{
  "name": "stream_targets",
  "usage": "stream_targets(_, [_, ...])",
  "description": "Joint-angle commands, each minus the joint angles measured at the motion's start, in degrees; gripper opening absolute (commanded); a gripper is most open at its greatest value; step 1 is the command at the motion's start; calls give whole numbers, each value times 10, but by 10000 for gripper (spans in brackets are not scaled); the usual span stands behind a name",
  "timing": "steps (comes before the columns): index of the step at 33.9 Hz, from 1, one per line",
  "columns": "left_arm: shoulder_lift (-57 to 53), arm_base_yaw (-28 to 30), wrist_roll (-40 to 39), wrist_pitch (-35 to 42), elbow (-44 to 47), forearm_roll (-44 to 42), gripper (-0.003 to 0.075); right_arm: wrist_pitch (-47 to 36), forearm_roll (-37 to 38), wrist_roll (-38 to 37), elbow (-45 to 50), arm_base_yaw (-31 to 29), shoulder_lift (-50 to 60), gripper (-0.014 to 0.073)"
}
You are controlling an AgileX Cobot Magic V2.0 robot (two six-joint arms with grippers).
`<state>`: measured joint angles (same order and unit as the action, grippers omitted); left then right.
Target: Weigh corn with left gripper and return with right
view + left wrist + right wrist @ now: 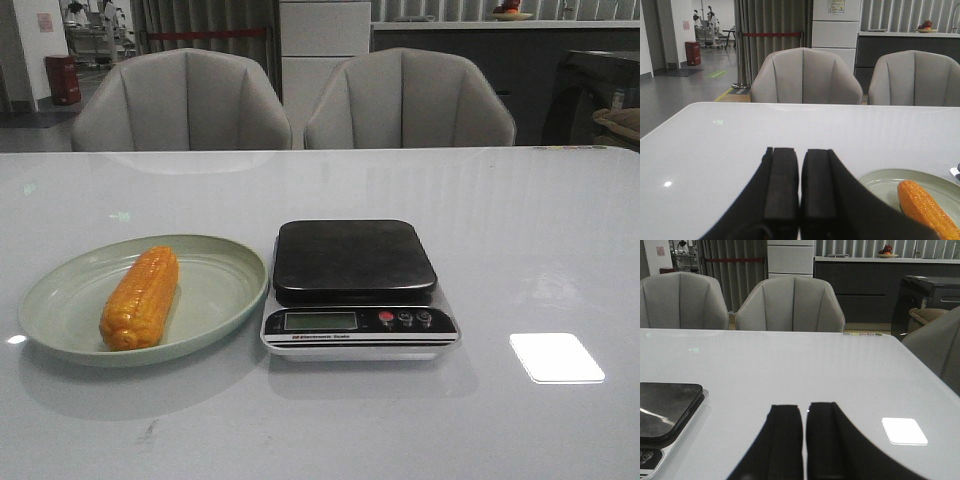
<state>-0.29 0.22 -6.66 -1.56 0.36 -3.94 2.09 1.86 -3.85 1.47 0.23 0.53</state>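
An orange-yellow corn (140,297) lies lengthwise on a pale green plate (225,285) at the table's front left. Just right of the plate stands a kitchen scale (355,262) with a bare black platform. Neither arm shows in the front view. In the left wrist view my left gripper (800,152) is slightly open with nothing between its fingers, and the corn (927,209) on the plate (880,181) lies off to one side of it. In the right wrist view my right gripper (804,407) is partly open and empty, with the scale (665,407) apart from it at the frame's edge.
Two grey chairs (185,100) (408,98) stand behind the table's far edge. A bright patch of reflected light (556,357) lies on the glossy white tabletop (540,230) right of the scale. The scale's display and buttons (405,318) face the front.
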Motion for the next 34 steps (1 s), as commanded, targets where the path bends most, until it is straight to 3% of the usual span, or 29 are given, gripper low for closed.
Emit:
stream_targets(1, [-13, 1, -4, 47, 18, 1, 114, -49, 0, 5, 6, -3, 11, 197])
stream_targets(6, [-13, 1, -4, 52, 18, 1, 114, -49, 0, 5, 6, -3, 11, 197])
stream_targets(11, [-12, 1, -4, 197, 13, 3, 114, -49, 0, 5, 6, -3, 11, 197])
stream_targets(12, [-10, 1, -13, 197, 1, 4, 114, -49, 0, 5, 6, -3, 11, 197])
stream_targets(15, [5, 1, -48, 111, -63, 4, 114, -49, 0, 5, 6, -3, 11, 197])
stream_targets(22, [116, 1, -47, -56, -223, 3, 114, -49, 0, 5, 6, -3, 11, 197])
stream_targets(26, [186, 1, -47, -151, -266, 35, 114, -49, 0, 5, 6, -3, 11, 197])
stream_targets(34, [248, -45, -47, -149, -262, 39, 114, -49, 0, 5, 6, -3, 11, 197])
